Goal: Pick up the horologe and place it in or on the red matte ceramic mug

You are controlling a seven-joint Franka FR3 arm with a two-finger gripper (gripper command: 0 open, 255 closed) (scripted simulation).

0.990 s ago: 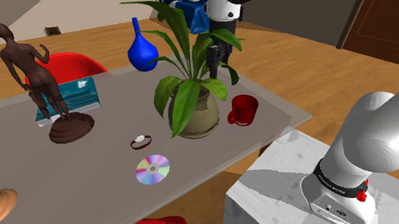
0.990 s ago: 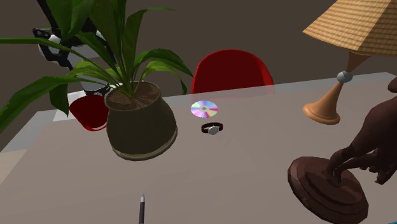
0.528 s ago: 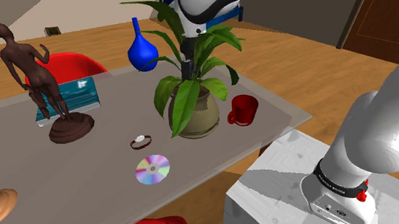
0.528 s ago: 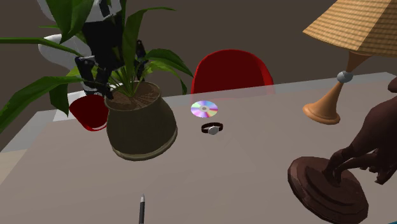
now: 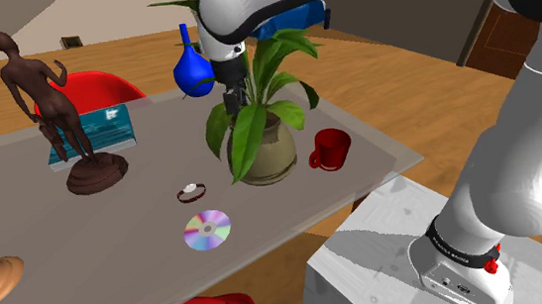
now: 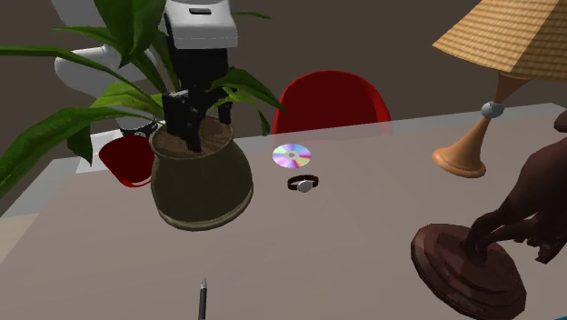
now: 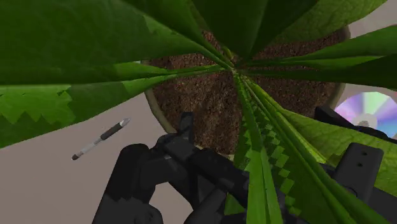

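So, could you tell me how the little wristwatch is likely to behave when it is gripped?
The wristwatch looks small and thin, so probably light. It lies flat on the table, so it should not roll. Its looped dark strap may flex when squeezed.

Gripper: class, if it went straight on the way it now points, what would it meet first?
Probably the plant's leaves, which crowd the gripper, then the soil in its pot; depth is unclear.

The arm is glossy white and rounded, with a black lettered band, red button and black gripper.
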